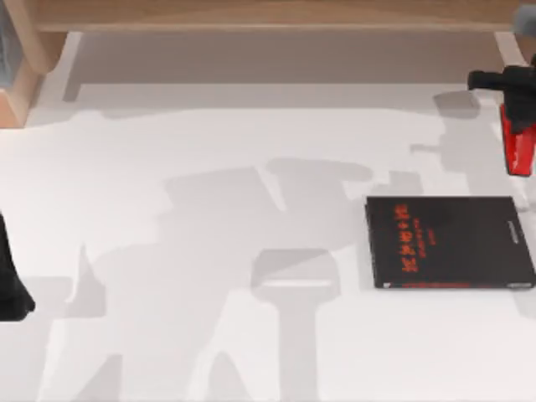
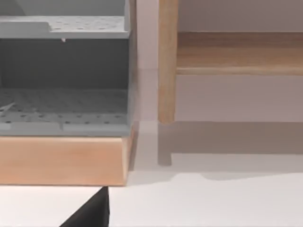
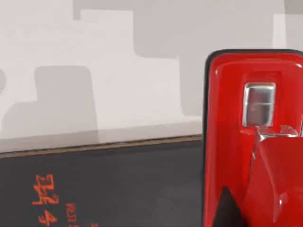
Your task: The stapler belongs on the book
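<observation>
Red stapler (image 1: pixel 519 146): a small bright red wedge at the far right of the top view, hanging from the right gripper (image 1: pixel 512 107) with its long axis running away from the gripper toward the book.
Hidden parts: the right gripper is cut off by the right edge of the top view, and the stapler's upper end is covered by the dark gripper body. The left gripper (image 1: pixel 12 289) is a dark shape cut off at the left edge; whether its fingers are open or closed cannot be told.
Right gripper grip: clamped on the stapler's upper end, holding it above the table (image 1: pixel 209 251).
Stapler close up: in the right wrist view the glossy red stapler (image 3: pixel 253 142) shows a small silver metal plate, with the book's edge beside it.
Book (image 1: pixel 448 243): flat, black, with red characters on its cover, lying on the right side of the white table. The stapler is near its far right corner, not over the cover.
Book in right wrist view: the dark cover (image 3: pixel 104 184) with red characters, partly out of frame.
Surroundings: a wooden frame (image 1: pixel 268 12) runs along the far edge of the table. The left wrist view shows a grey perforated rack (image 2: pixel 64 75) on a wooden base, next to a wooden post.
Obstructions: arm shadows fall across the table between the two arms.
</observation>
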Tool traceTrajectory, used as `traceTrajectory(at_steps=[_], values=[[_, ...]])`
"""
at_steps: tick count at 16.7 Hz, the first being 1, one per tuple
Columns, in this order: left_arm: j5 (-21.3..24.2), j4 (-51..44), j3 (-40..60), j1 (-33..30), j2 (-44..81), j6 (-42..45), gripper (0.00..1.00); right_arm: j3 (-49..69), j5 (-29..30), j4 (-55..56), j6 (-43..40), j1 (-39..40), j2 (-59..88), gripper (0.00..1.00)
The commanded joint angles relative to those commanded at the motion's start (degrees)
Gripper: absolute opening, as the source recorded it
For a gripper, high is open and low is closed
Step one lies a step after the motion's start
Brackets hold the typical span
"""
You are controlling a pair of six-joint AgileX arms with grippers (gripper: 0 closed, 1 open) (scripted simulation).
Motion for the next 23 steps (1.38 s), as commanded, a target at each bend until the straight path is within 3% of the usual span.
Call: traceTrajectory(at_steps=[7,23], values=[[0.0,0.0,0.0,0.0,0.0,0.0,1.0,-9.7,-0.5,0.9,4.0,9.9,0.5,0.0],[0.0,0.0,0.0,0.0,0.0,0.0,1.0,-13.7,-0.5,7.1,4.3,10.4,3.1,0.0]])
